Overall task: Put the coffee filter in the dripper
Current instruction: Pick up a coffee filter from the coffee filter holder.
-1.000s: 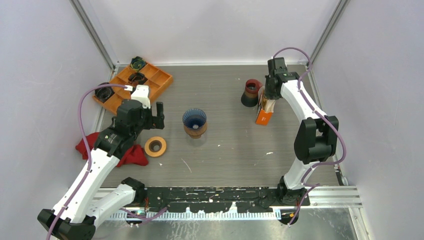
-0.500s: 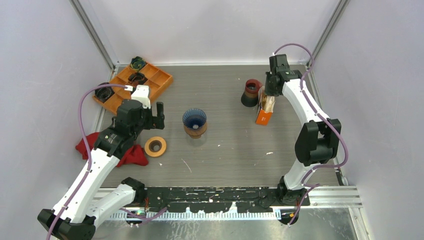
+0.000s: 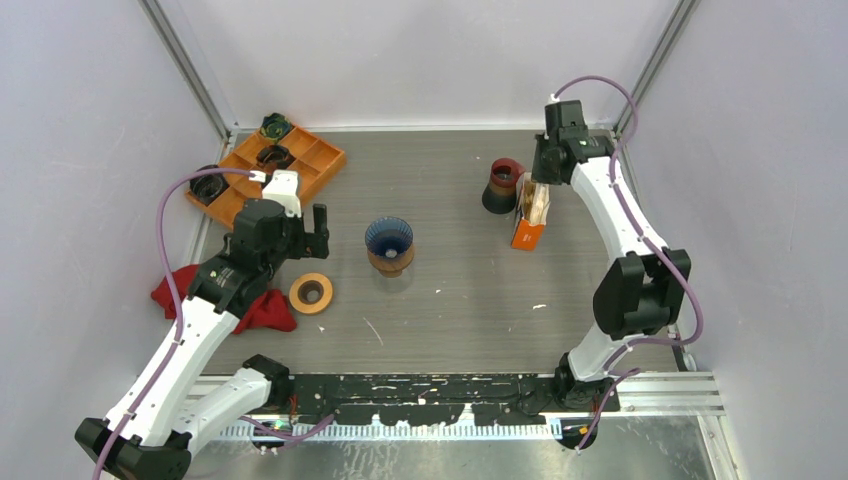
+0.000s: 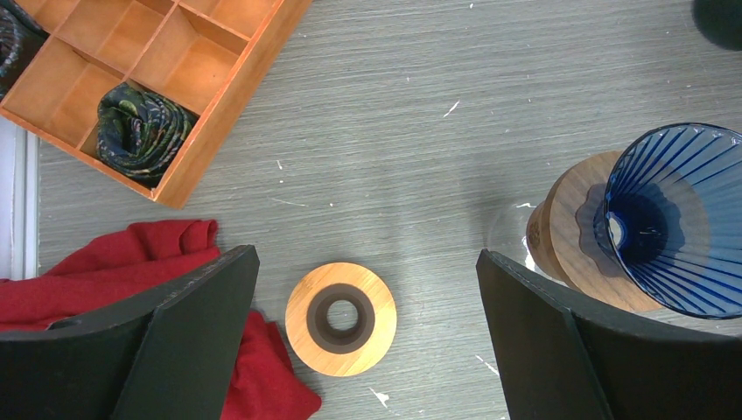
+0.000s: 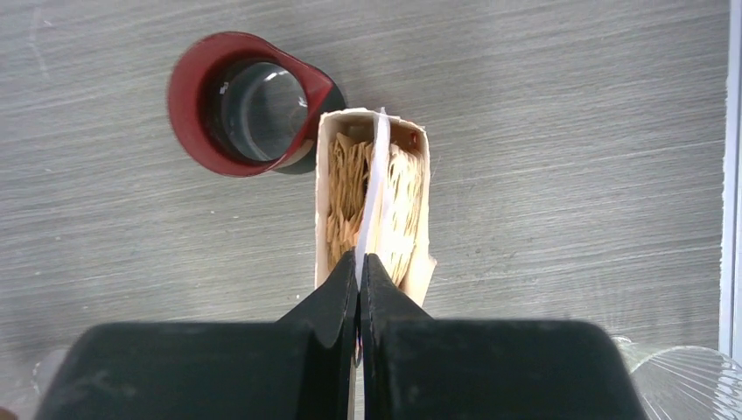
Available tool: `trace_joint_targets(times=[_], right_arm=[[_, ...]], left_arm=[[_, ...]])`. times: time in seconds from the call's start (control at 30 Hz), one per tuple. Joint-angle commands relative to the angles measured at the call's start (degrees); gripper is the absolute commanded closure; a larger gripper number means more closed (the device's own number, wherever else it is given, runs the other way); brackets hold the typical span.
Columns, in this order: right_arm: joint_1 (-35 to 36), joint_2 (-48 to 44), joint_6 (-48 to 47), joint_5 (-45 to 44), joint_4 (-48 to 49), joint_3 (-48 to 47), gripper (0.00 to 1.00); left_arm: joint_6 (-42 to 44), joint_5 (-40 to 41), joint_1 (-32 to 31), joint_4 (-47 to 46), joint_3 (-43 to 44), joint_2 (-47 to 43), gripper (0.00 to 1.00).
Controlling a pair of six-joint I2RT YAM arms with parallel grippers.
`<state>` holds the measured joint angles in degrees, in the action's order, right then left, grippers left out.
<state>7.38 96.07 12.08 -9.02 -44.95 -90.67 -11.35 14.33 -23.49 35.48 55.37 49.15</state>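
I am pinching a white paper coffee filter [image 5: 374, 171] in my right gripper [image 5: 359, 260] — it is standing in the orange cardboard box [image 3: 527, 236]; my left gripper [image 4: 367, 254] is hanging spread wide beside the blue ribbed dripper [image 4: 674, 219].

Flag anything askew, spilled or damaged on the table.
Nothing spilled. The filter box has a ragged, torn-open top, and a red cloth lies crumpled beside the wooden ring. The dripper stands upright.
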Motion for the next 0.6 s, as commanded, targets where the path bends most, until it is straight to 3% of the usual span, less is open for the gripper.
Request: trace_joint_targets(times=[0.0,0.27,0.57], right_arm=[[-0.13,-6.53,-0.43,1.35,0.6,-4.09,0.98],[0.18,-12.6,-0.75,5.41,-0.04,-3.84,0.99],[1.14,-19.71,-0.3,18.94,1.77,-1.73,0.99]], left_arm=[[0.2,-0.74,0.36,-3.12,0.35,-0.98,0.01],[-2.24,-6.98,0.38,-2.72,3.02,-1.08,0.01],[-5.04,-18.36,0.37,-2.16,8.1,-0.02,0.01]])
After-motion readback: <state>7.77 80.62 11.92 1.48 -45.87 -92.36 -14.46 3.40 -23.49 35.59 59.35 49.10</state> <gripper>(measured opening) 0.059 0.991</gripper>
